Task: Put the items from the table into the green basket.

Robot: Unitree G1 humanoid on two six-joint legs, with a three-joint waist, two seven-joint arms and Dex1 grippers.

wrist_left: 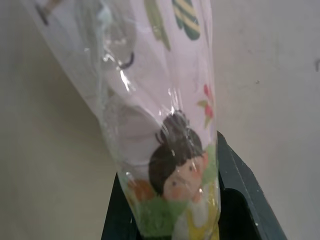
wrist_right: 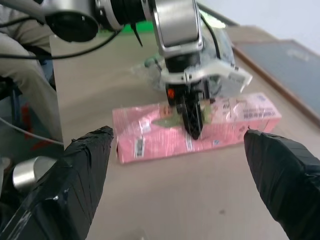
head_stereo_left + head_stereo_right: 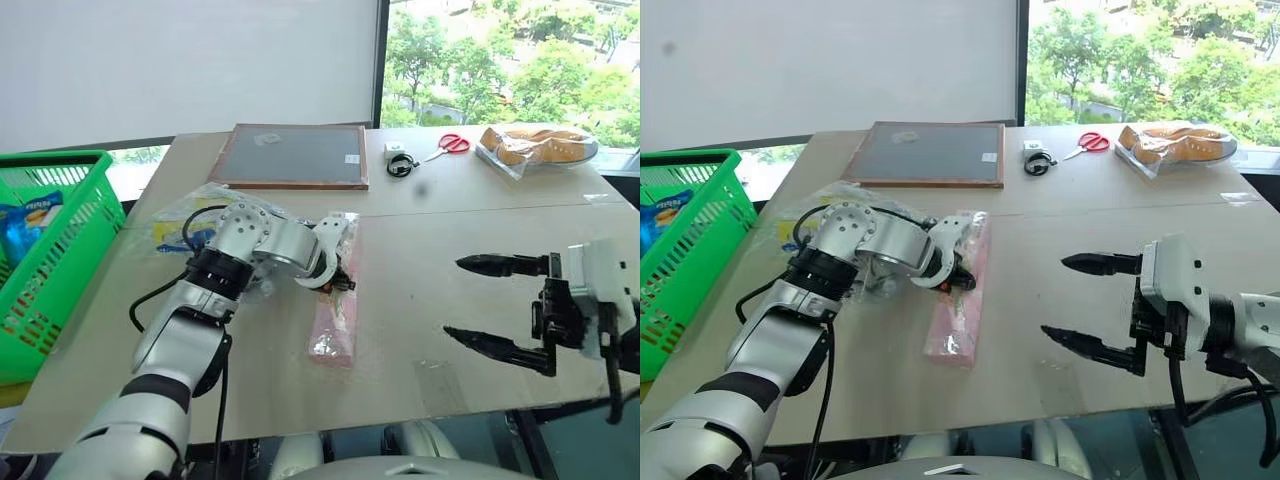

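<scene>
In the middle of the head view, the left gripper [image 3: 343, 283] points down with its black fingers pressed together on the long clear packet with pink ends and printed pictures [image 3: 334, 325], which lies flat on the large beige tabletop [image 3: 420, 300]. At the right edge the right gripper [image 3: 478, 303] hovers with fingers spread wide, holding nothing. The crinkly clear bag of yellow-blue packets [image 3: 175, 225] lies left of centre. The bright green lattice basket [image 3: 50, 260] stands at the left edge.

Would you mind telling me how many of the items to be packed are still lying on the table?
2. The pink packet lies mid-table under the left claw, which is shut on it; the crinkly bag sits behind that arm, near the green basket. The arm may hide others.
</scene>
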